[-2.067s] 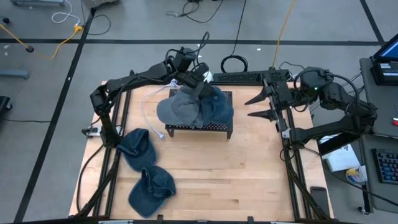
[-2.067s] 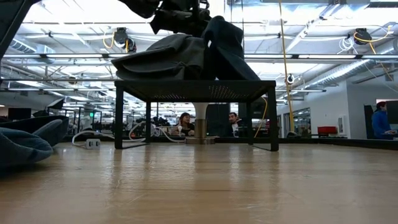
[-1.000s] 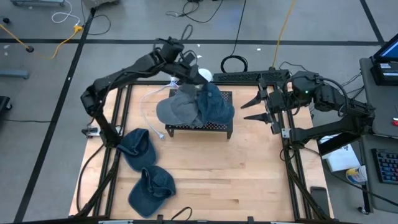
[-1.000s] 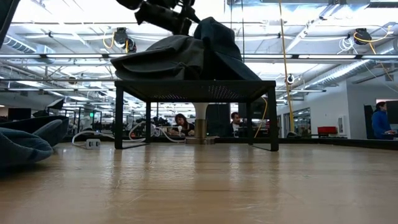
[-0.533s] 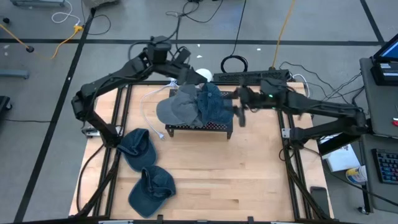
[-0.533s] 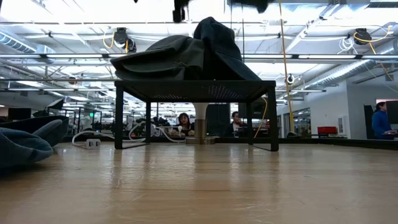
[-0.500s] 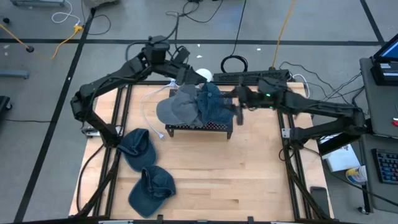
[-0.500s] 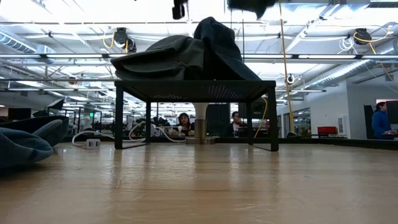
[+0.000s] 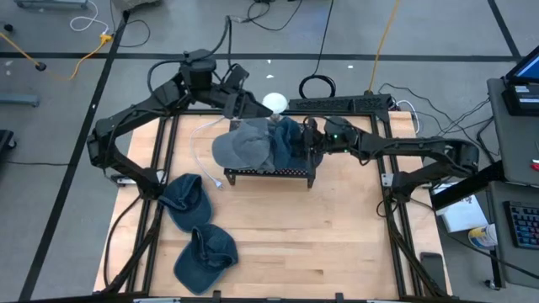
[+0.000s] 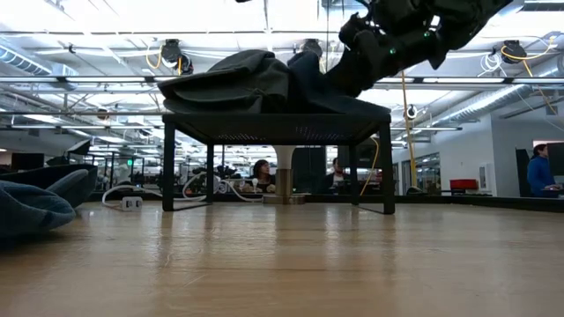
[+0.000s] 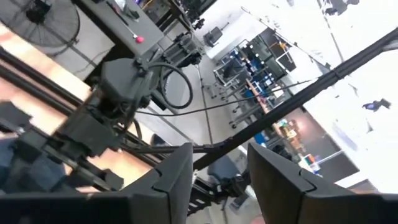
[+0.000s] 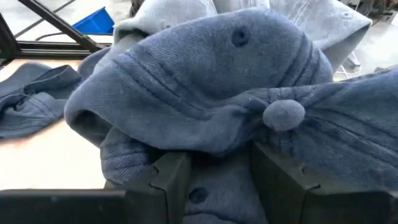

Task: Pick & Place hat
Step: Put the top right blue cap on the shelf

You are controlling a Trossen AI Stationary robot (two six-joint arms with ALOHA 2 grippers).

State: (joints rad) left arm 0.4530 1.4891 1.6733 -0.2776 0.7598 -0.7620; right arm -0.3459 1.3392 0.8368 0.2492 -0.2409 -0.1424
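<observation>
**Denim hats: two on the surface, a pile on the rack, right tool at the pile**

Denim-blue cloth lies nearest the bottom of the high view: one blue hat [image 9: 205, 257] at lower left on the wooden surface [image 9: 337, 244]. A second blue hat [image 9: 185, 199] lies just above it, close to the first; whether they touch cannot be told. In the low view these hats show at the left edge.

Mid-frame stands a black mesh rack [image 9: 278, 172] on four legs. On it rests a grey hat [image 9: 242, 147] on the left of the pile, touching a dark blue hat [image 9: 290, 141] on the right of the pile.

The right tool [image 9: 305, 145] reaches in from the right of the frame and sits against the dark blue hat at the right side of the rack. The right wrist view shows its two fingers [image 12: 168, 177] parted, with blue fabric directly ahead of and between them. They have not closed on the cloth.

Farther up, the left tool [image 9: 238, 95] is above the rack at upper centre, clear of the hats. The left wrist view shows its fingers [image 11: 177, 171] parted with nothing between them.
</observation>
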